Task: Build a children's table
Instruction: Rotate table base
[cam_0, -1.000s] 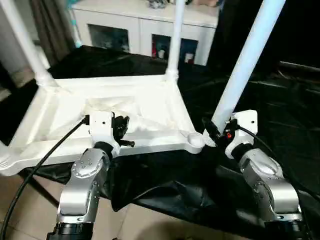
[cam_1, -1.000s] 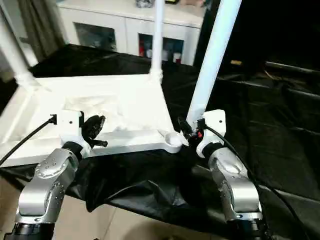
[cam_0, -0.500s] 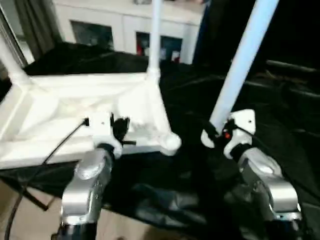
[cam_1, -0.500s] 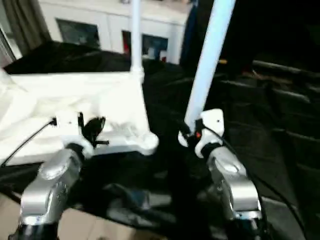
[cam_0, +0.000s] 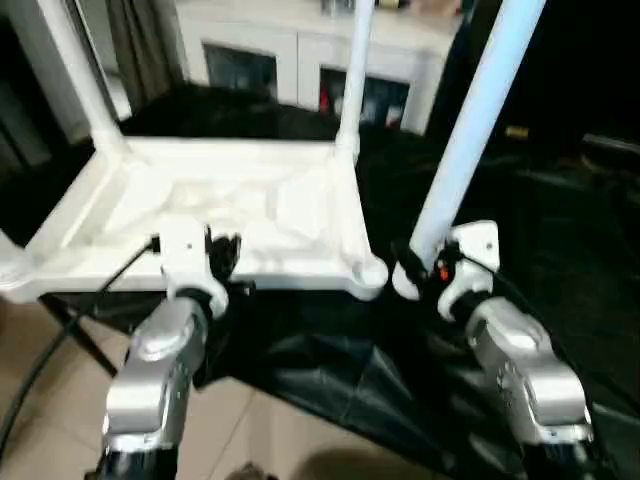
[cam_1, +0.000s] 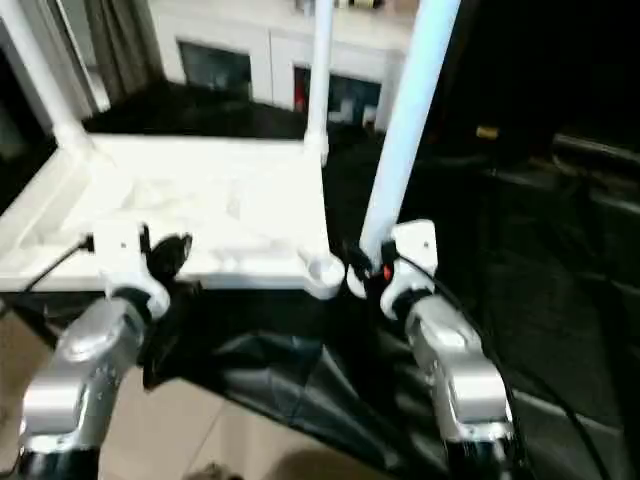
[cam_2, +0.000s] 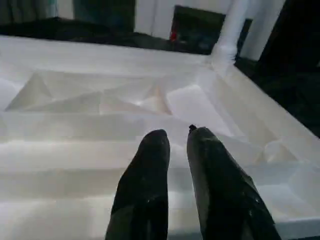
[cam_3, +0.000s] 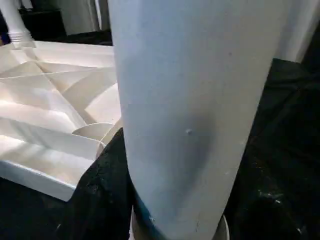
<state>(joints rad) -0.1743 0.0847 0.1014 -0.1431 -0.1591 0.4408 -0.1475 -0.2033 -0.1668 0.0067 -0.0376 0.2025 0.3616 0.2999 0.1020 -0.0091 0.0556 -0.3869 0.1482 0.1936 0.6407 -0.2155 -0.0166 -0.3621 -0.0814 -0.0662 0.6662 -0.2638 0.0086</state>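
**Upturned white table, fourth leg beside its empty socket**

The white plastic square tabletop (cam_0: 240, 215) lies underside-up on a worktop draped in black sheeting (cam_0: 560, 230), its ribbed underside facing the camera. Two long white cylindrical tube legs already stand in the far corner sockets, one at the far left (cam_0: 75, 75) and one at the far right (cam_0: 352, 80). The near right round corner socket (cam_0: 368, 272) has no leg in it.

The right pincer (cam_0: 418, 268) pinches another long white tube leg (cam_0: 470, 120) near its lower end; this leg leans up and to the right, its foot just beside the empty socket, apart from it. The left pincer (cam_2: 175, 175) rests at the tabletop's near edge, its two black fingers (cam_2: 145, 185) almost pressed together with a narrow gap between them, their tips over the white ribs; whether they pinch a rib cannot be told.

Behind the worktop stands a white cabinet with glass doors (cam_0: 300, 60).
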